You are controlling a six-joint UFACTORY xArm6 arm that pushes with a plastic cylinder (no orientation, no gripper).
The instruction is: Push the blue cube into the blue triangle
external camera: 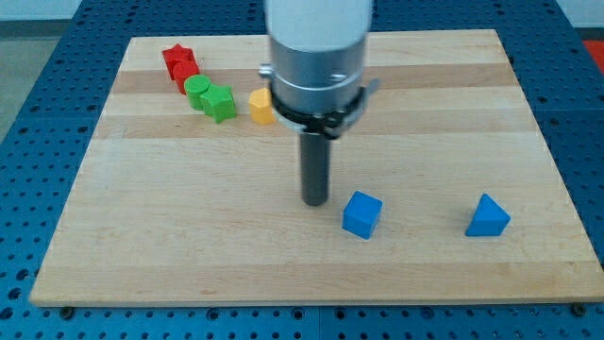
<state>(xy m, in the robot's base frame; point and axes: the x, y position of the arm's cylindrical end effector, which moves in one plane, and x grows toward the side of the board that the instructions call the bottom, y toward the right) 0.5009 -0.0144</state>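
Observation:
The blue cube point(361, 213) sits on the wooden board point(189, 246) a little right of centre, toward the view's bottom. The blue triangle point(487, 217) lies to its right at about the same height, with a clear gap between them. My tip point(315, 201) is down on the board just left of the blue cube, close to its left side and slightly above it in the view. It does not touch the cube.
At the view's top left stands a cluster: a red star-like block point(178, 60) over another red block point(183, 81), a green round block point(197, 91), a green star-like block point(220, 103), and a yellow block point(260, 106) partly behind the arm.

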